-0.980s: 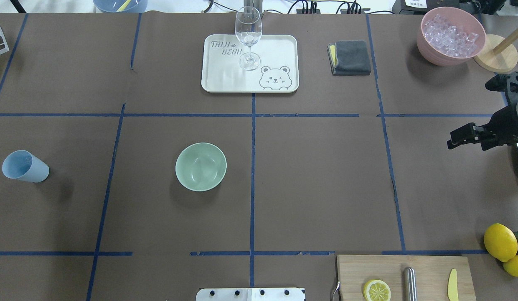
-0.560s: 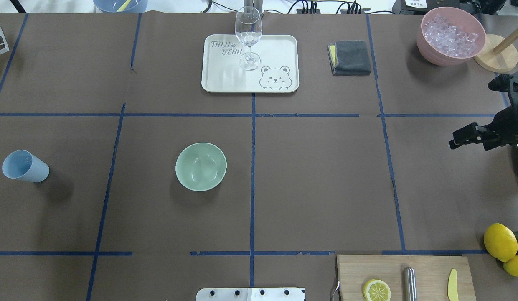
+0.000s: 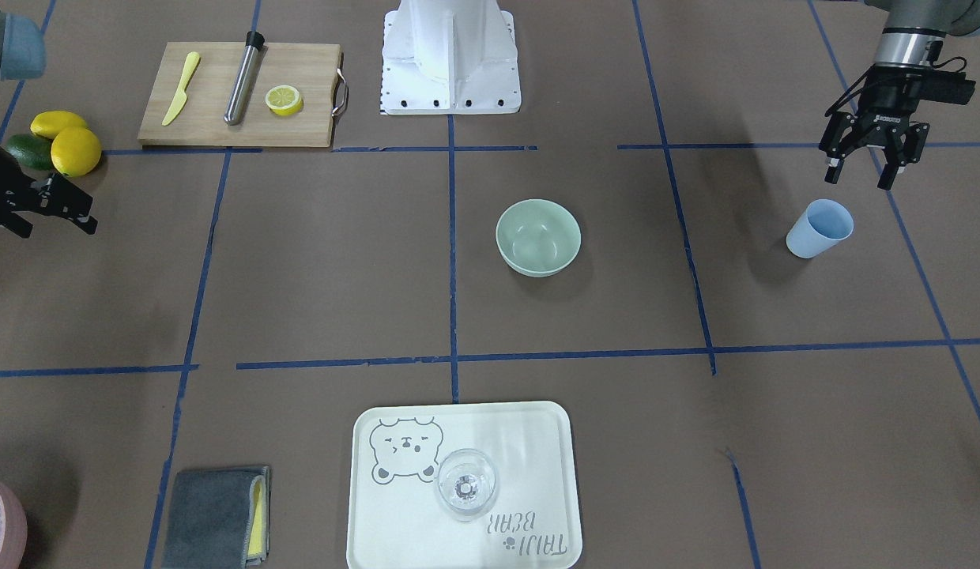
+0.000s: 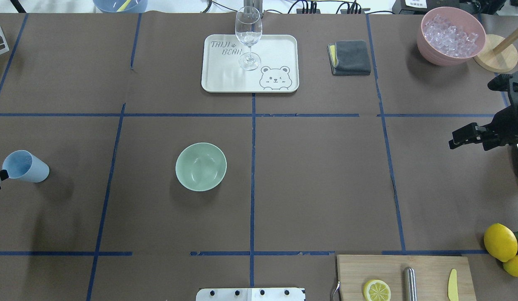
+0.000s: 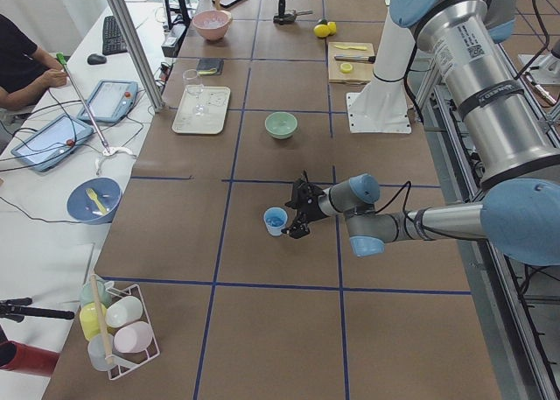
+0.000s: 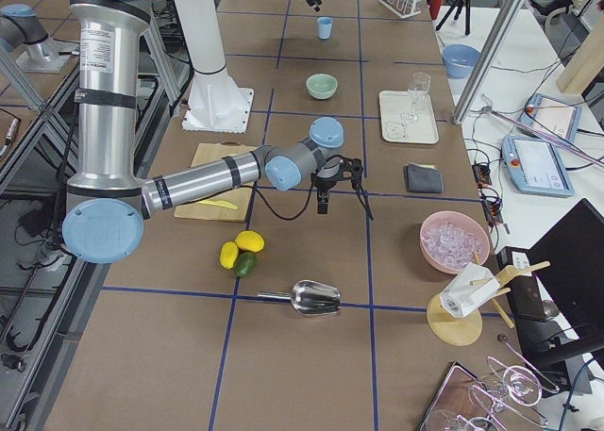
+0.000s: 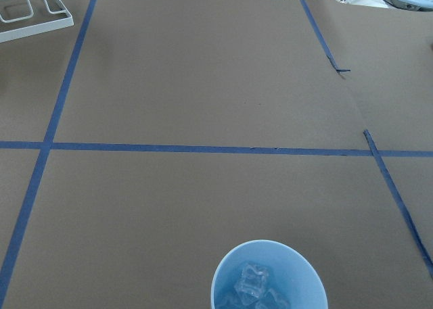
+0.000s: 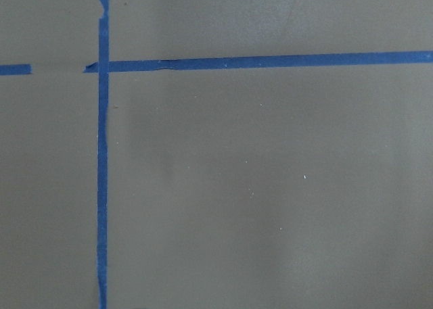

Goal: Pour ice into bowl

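The left claw (image 3: 857, 180) points down with its two fingers spread apart, gripping nothing. It hangs just beside a pale blue cup (image 3: 819, 229), on the side nearer the robot, and is not closed around it. The cup stands upright on the brown paper-covered bench (image 3: 316, 261), which is marked into squares with blue tape. In the left wrist view, the ice (image 7: 252, 284) shows as a few clear cubes lying in the bottom of the cup.

The bowl (image 3: 537, 237), round and pale mint green, sits well apart from the cup near the middle of the bench, in front of the robot's white base (image 3: 450, 55). Its smooth inside faces up.

At the other end of the bench, the right claw (image 6: 346, 212) hangs above bare paper with its fingers splayed wide, holding nothing.

On the operators' side of the bowl lies a cream tray (image 3: 537, 442) printed with a bear, with a clear wine glass (image 3: 465, 484) standing on it. A folded grey cloth (image 3: 213, 518) lies beside the tray, and a pink container (image 4: 451, 35) of ice cubes sits past it. Near the robot's base, a wooden cutting board (image 3: 300, 126) carries a lemon half (image 3: 284, 99), a yellow knife (image 3: 180, 88) and a metal rod (image 3: 243, 77). Two whole lemons (image 3: 75, 150) lie beside the board.
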Controlling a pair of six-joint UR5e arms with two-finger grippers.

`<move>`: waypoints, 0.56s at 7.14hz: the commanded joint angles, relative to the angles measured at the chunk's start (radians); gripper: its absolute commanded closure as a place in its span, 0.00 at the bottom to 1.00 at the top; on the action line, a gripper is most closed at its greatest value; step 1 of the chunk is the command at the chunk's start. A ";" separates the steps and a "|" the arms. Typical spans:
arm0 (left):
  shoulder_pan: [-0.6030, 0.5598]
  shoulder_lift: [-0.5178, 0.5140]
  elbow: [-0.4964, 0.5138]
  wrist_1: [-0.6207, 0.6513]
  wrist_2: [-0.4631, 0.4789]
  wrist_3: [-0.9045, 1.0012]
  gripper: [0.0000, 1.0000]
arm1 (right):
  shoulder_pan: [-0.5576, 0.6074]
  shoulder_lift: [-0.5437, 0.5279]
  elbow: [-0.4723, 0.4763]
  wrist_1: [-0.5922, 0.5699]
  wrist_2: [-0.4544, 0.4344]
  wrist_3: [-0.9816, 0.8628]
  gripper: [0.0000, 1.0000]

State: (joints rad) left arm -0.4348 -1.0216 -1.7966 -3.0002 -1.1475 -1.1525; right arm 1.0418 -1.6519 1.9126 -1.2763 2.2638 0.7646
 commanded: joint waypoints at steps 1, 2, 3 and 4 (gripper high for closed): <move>0.172 0.005 0.000 0.004 0.288 -0.006 0.00 | 0.000 0.000 -0.004 0.000 0.000 -0.001 0.00; 0.232 0.006 0.023 0.024 0.371 -0.009 0.00 | 0.000 0.000 -0.003 0.000 0.000 0.001 0.00; 0.251 0.005 0.028 0.026 0.418 -0.013 0.00 | 0.000 0.000 -0.006 0.000 0.000 0.001 0.00; 0.292 0.003 0.069 0.026 0.469 -0.086 0.00 | 0.000 0.000 -0.004 -0.002 0.000 0.001 0.00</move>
State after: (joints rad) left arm -0.1899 -1.0171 -1.7626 -2.9771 -0.7467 -1.1820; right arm 1.0416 -1.6520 1.9081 -1.2766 2.2641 0.7654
